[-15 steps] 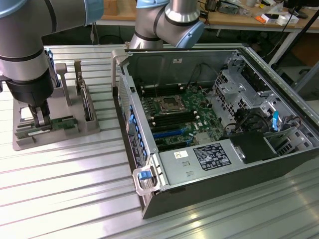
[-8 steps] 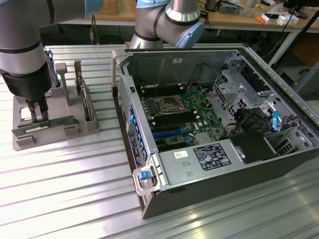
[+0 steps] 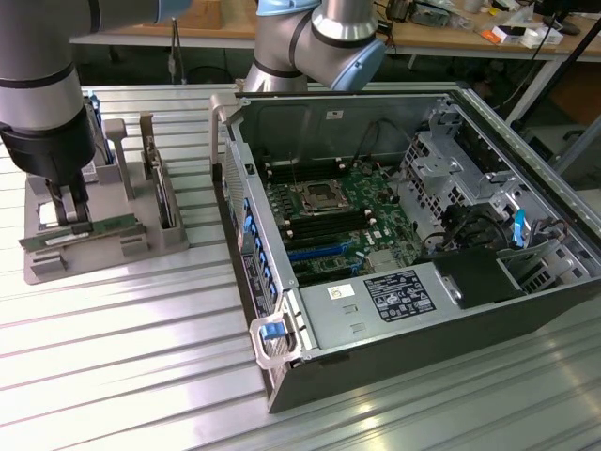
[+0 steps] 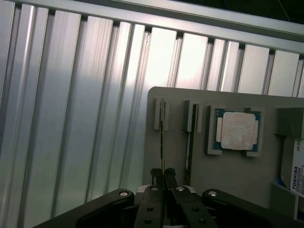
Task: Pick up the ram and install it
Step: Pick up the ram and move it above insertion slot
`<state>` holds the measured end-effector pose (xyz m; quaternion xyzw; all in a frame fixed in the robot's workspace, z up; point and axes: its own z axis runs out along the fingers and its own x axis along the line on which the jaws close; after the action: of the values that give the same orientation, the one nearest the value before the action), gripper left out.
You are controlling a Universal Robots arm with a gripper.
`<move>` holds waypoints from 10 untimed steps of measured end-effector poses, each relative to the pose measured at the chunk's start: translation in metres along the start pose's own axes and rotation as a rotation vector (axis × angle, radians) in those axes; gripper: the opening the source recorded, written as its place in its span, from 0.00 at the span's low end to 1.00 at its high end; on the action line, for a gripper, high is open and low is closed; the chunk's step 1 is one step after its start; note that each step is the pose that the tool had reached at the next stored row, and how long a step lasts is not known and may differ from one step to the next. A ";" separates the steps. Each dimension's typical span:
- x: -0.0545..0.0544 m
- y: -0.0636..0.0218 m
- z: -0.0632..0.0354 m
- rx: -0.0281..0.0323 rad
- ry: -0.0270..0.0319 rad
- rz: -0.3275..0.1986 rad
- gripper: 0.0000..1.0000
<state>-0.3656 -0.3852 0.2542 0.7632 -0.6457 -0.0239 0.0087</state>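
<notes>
The ram is held on edge above the slot nearest the edge of the tray. The gripper is lowered over the tray, its jaws closed on the ram's upper edge, one finger pressed to each face. A second stick is seated in the tray's next slot. Further in, a CPU is laid flat in a recess, with a drive beyond it. An open case is set on the table, to the exterior view's right of the tray.

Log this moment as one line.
claw: shut on ram stick | ram stick: held above grey tray | computer case: open
</notes>
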 end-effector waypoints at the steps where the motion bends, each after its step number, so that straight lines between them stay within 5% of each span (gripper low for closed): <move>1: 0.000 0.0000 -0.0008 0.0000 0.0001 0.000 0.13; 10: 0.000 0.0008 -0.0184 -0.0001 0.0001 0.000 0.13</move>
<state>-0.3656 -0.3852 0.2727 0.7632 -0.6457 -0.0239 0.0087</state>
